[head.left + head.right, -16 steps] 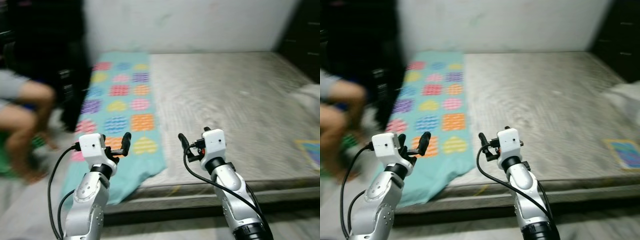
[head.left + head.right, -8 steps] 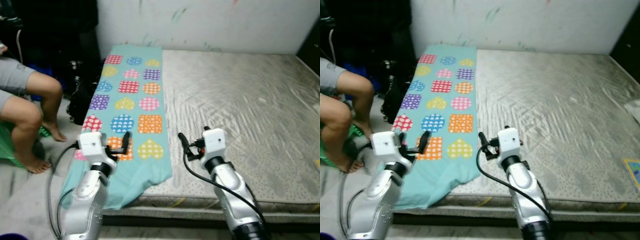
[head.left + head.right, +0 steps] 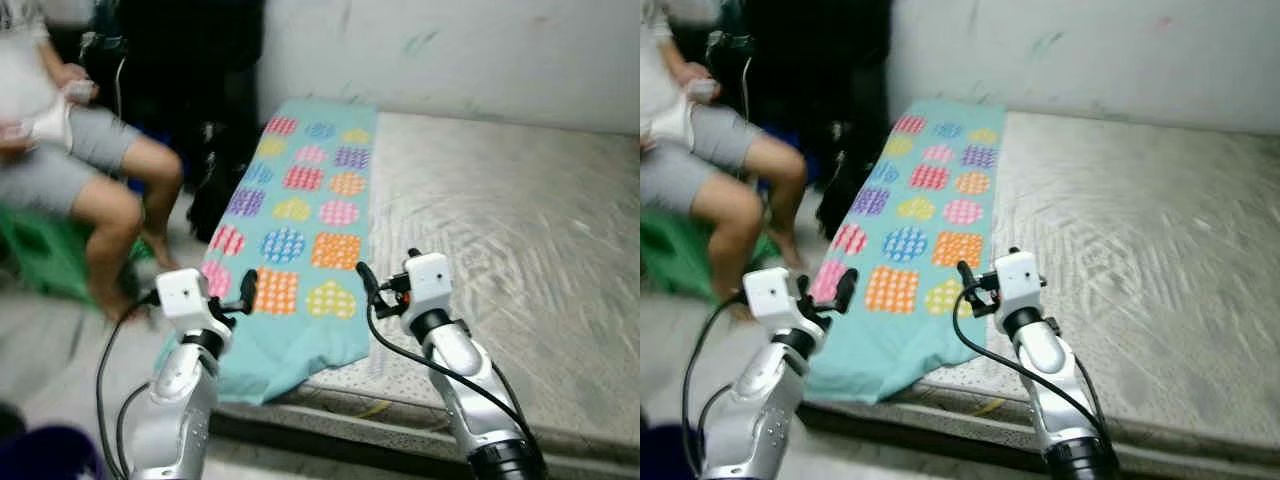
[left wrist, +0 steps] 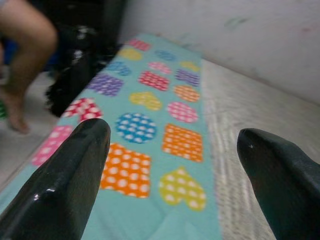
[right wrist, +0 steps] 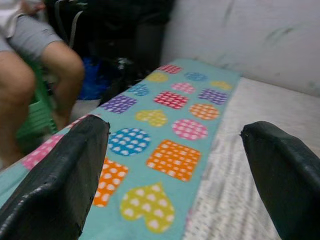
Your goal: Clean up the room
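A teal blanket [image 3: 300, 225] printed with coloured dotted hearts, squares and circles lies along the left side of a bare grey mattress [image 3: 500, 230] and hangs over its near corner. My left gripper [image 3: 238, 294] hovers open over the blanket's drooping near edge. My right gripper [image 3: 372, 290] is open too, above the blanket's right border near the yellow heart. Neither holds anything. In the left wrist view the black fingers [image 4: 65, 180] stand wide apart with the blanket [image 4: 150, 100] between them, and in the right wrist view the fingers [image 5: 60, 170] frame the same blanket [image 5: 170, 115].
A person [image 3: 80, 170] in grey shorts sits on something green [image 3: 40, 250] left of the mattress, bare feet on the floor. Dark bags [image 3: 215, 180] stand between the person and the bed. A white wall [image 3: 450, 50] backs the mattress. A dark purple object [image 3: 45, 455] shows at the bottom left.
The camera has swung left, so the seated person and the floor take up more of the picture. Both grippers keep their open pose in front of me.
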Motion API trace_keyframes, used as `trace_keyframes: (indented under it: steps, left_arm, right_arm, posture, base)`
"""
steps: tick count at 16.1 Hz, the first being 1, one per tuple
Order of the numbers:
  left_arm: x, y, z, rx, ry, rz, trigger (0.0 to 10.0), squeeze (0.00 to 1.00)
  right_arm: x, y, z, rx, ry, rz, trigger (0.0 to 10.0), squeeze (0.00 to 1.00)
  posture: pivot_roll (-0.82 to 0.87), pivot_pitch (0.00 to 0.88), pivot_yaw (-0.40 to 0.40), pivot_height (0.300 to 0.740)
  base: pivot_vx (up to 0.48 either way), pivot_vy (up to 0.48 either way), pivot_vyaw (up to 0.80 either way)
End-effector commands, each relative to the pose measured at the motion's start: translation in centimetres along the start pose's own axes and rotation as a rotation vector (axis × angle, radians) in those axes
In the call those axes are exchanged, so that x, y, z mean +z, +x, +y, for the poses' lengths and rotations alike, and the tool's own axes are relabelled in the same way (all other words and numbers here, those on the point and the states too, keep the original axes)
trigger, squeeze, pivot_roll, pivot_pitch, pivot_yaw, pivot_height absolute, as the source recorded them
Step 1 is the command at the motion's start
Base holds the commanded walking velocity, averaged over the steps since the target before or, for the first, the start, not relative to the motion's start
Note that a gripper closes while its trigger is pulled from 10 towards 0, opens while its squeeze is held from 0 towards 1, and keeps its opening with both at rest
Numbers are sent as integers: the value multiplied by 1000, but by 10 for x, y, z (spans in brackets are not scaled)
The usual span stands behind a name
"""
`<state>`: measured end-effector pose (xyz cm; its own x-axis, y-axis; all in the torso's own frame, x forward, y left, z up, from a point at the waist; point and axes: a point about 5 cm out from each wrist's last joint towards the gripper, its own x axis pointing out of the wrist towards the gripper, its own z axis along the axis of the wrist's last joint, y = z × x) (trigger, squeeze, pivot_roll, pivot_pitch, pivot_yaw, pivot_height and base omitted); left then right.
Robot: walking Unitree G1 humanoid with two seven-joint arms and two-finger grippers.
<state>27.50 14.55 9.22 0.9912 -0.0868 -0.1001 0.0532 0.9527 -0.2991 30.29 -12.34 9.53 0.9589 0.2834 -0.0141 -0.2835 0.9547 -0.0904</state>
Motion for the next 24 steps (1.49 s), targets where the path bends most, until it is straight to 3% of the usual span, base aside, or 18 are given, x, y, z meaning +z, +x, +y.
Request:
trace_keyframes:
  steps: [1, 8, 12, 24]
  left_arm:
    - [2, 3, -3, -12, 4, 2, 10000, 0]
    - [2, 3, -3, -10, 2, -1, 10000, 0]
    - [6, 3, -3, -31, -33, -32, 10000, 0]
    - [5, 3, -4, -52, -40, -28, 10000, 0]
  right_arm:
    - [0, -1, -3, -9, 3, 1, 10000, 0]
    - [-1, -1, -2, -5, -2, 3, 10000, 0]
    - [-1, 0, -2, -5, -4, 6, 10000, 0]
    - [-2, 0, -2, -9, 0, 9, 10000, 0]
  posture:
    - [-167, 0, -5, 740]
    - [-167, 0, -5, 740]
    - [-171, 0, -6, 740]
    - [-169, 0, -3, 740]
  base:
    - [0, 480, -800]
    - [0, 478, -245]
    - [0, 0, 0]
    - [353, 0, -241]
